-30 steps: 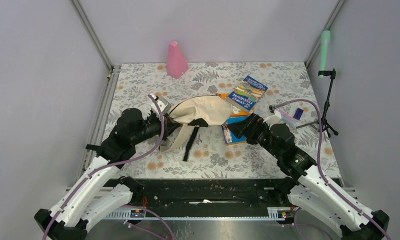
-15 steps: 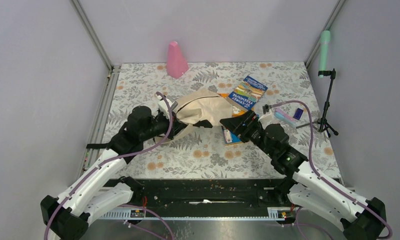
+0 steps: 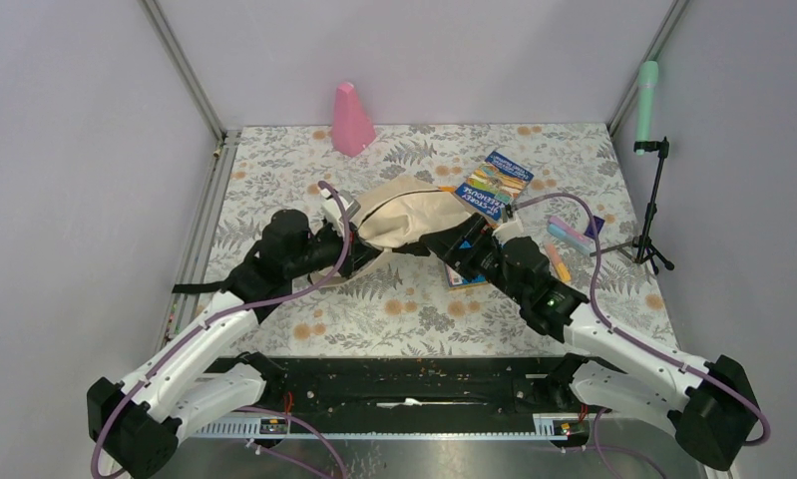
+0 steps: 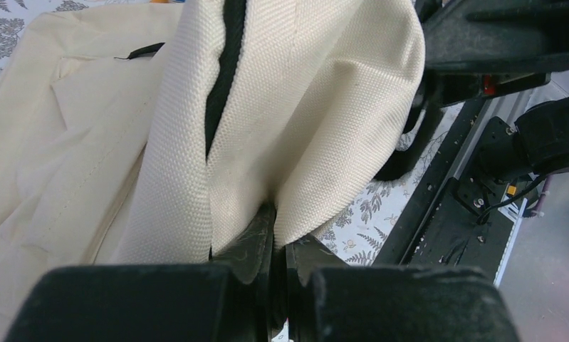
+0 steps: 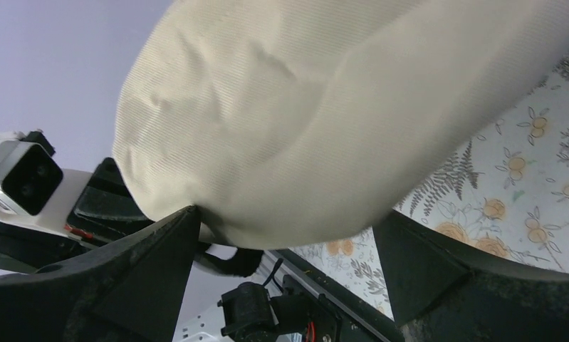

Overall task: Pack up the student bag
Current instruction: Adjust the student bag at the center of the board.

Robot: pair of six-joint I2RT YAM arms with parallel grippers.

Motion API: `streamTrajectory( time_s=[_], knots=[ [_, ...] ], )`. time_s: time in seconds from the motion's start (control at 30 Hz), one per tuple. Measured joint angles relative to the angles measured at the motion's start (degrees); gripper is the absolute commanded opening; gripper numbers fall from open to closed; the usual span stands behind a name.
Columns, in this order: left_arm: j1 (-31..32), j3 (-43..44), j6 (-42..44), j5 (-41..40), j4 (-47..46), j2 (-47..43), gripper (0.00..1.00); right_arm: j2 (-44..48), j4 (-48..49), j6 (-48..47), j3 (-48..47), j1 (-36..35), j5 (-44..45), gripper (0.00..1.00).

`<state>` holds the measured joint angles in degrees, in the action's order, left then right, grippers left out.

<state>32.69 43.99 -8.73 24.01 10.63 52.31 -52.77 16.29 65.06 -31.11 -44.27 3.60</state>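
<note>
Flowers and ferns cover the cloth on the table [image 3: 274,170], and plain pale walls stand all around. Near the middle of the table, a bit toward the far edge, sits the student bag [image 3: 414,212] — big, soft and cream. Both arms reach in to it from the near edge.

The left gripper [image 4: 278,231] is pressed together on a fold of the bag's cloth, at the bag's left end. A black strip [image 4: 221,78] runs down the fold right above the pinch. The right gripper [image 5: 285,221] is spread wide (its own wrist camera shows this best), and the round end of the bag bulges between its two fingers [image 5: 149,263]. One finger touches the cloth. I cannot tell if they squeeze it.

A blue book [image 3: 492,186] lies just beside the bag on its right, toward the far right corner. A pink cone [image 3: 352,120] stands at the far edge, well apart from the bag. Near the right edge lie a few small things [image 3: 571,238] — too small to name. Past that edge a black stand [image 3: 656,205] holds up a green stick [image 3: 648,92].
</note>
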Motion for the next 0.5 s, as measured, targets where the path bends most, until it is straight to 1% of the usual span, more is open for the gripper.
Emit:
streamTrajectory(
  time_s=[0.13, 0.33, 0.4, 0.43, 0.5],
  knots=[
    [0.74, -0.02, -0.2, 0.46, -0.22, 0.66, 0.0, -2.82, 1.46, -0.02, -2.95, -0.09, 0.5, 0.95],
    [3.06, -0.02, -0.33, 1.33, -0.74, 2.36, 0.0, -4.74, 2.67, -0.63, -3.82, -0.11, 3.3, 0.93],
    [4.0, -0.02, -0.31, 1.38, -0.81, 2.67, 0.0, -4.79, 2.25, -1.4, -4.42, -0.11, 4.17, 0.91],
    [4.68, -0.02, -0.24, 1.38, -0.81, 2.71, 0.0, -4.79, 2.23, -1.97, -4.76, -0.11, 4.66, 0.84],
    [5.77, -0.02, 0.09, 1.27, -0.74, 2.73, 0.0, -4.76, 2.21, -3.3, -5.44, -0.15, 5.81, 0.67]
  ],
)
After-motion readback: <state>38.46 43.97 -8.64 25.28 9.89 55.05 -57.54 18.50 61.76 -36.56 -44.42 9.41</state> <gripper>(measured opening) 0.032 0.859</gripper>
